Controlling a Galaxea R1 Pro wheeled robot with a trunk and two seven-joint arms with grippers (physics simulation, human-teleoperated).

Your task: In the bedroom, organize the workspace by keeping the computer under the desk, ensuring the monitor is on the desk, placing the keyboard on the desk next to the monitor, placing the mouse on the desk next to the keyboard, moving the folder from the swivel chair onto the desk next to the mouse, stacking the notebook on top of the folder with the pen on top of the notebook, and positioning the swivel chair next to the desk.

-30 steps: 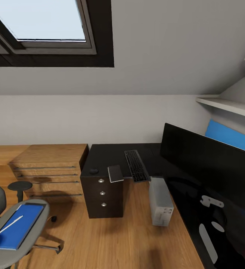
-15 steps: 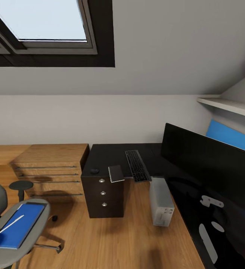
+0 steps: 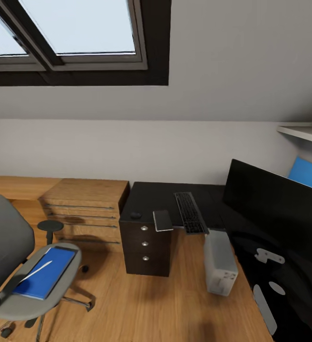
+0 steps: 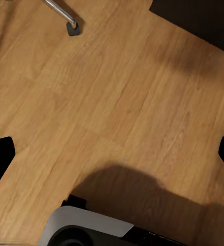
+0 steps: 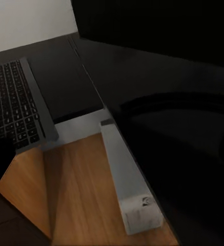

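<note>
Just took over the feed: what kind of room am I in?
Likely an attic bedroom used as a home office: a sloped ceiling with a skylight, a black desk with a keyboard and a swivel chair.

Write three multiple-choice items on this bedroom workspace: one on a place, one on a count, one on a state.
1. Where does the folder lie?
A. on the desk
B. on the swivel chair's seat
C. on the floor

2. How many round silver knobs show on the black drawers?
A. one
B. five
C. three

3. How does the notebook sit on the desk?
A. overhanging the front edge
B. standing on edge against the wall
C. tucked under the keyboard

Answers:
1 B: the blue folder rests on the swivel chair with the pen across it.
2 C: three knobs line up down the drawer fronts.
3 A: its near end juts past the desk edge, beside the keyboard.
</note>
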